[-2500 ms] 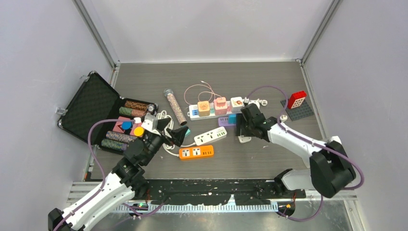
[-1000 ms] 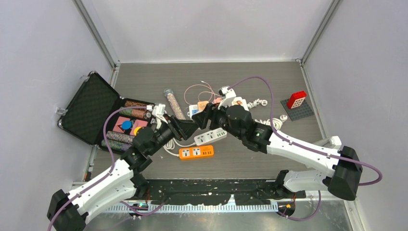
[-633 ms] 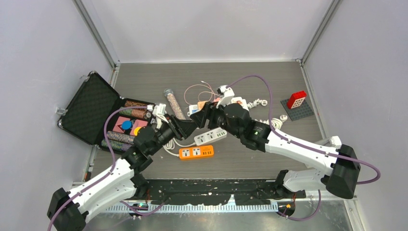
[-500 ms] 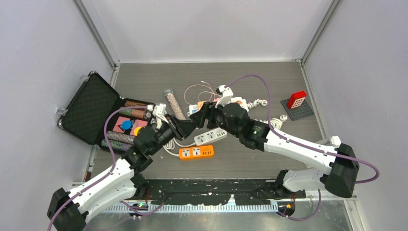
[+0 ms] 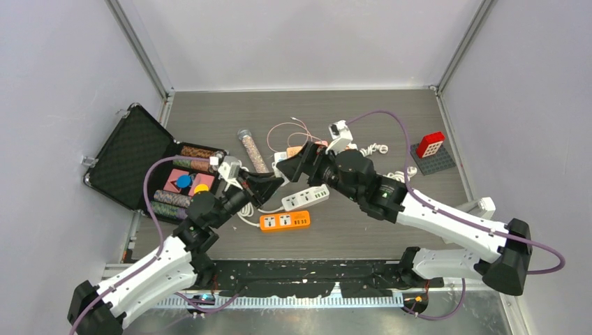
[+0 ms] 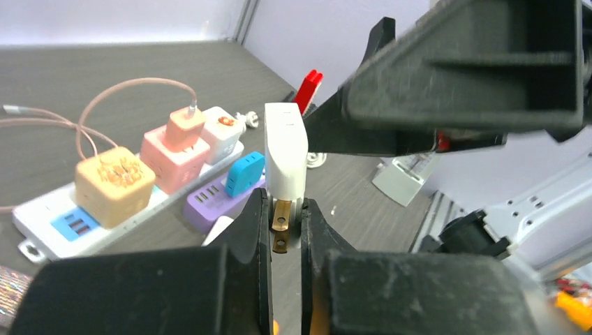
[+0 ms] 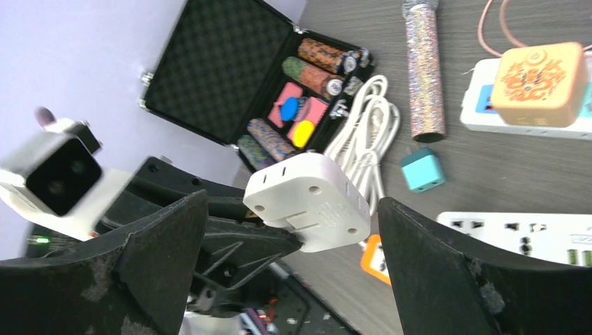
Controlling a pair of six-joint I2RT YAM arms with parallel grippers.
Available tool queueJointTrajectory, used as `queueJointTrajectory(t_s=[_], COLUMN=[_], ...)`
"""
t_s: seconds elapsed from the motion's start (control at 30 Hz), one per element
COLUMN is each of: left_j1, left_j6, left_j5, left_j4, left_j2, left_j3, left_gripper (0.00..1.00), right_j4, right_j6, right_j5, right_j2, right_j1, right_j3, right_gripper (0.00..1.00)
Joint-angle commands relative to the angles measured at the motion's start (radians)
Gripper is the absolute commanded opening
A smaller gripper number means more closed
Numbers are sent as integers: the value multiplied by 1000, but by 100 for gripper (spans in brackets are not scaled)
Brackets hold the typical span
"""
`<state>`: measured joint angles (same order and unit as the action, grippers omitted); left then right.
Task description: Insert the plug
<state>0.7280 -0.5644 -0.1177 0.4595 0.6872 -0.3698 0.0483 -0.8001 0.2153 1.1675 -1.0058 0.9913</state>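
- My left fingers (image 6: 244, 237) are clenched on the plug (image 6: 286, 150) (a brass prong shows between them).
- My right fingers (image 7: 153, 265) are spread wide, one on each side of the plug.

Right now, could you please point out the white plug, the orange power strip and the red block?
white plug (image 6: 286, 150), left wrist view, its flat side.
orange power strip (image 5: 285, 221), top view, its middle.
red block (image 5: 431, 144), top view, its top.
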Motion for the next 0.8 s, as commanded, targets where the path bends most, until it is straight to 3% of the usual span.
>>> queueJointTrajectory(t_s=[0.0,0.37,0.77], left_j1=[-1,-1,-1], left_j6=[300,659,743], left_j5=[-85,-174,-227], left_j4=[157,230,270], left_j2=[-72,-157,-235], left_j3=[32,78,135], left_gripper=[0,0,0], right_j4=[2,-112,-330], right_j6=[-199,-382,-475], right_j5=[-9,-240,-360], right_j2=[-79,-56,8], right_j1=[5,43,50], right_j3=[15,-26,-87], right_gripper=[95,95,96])
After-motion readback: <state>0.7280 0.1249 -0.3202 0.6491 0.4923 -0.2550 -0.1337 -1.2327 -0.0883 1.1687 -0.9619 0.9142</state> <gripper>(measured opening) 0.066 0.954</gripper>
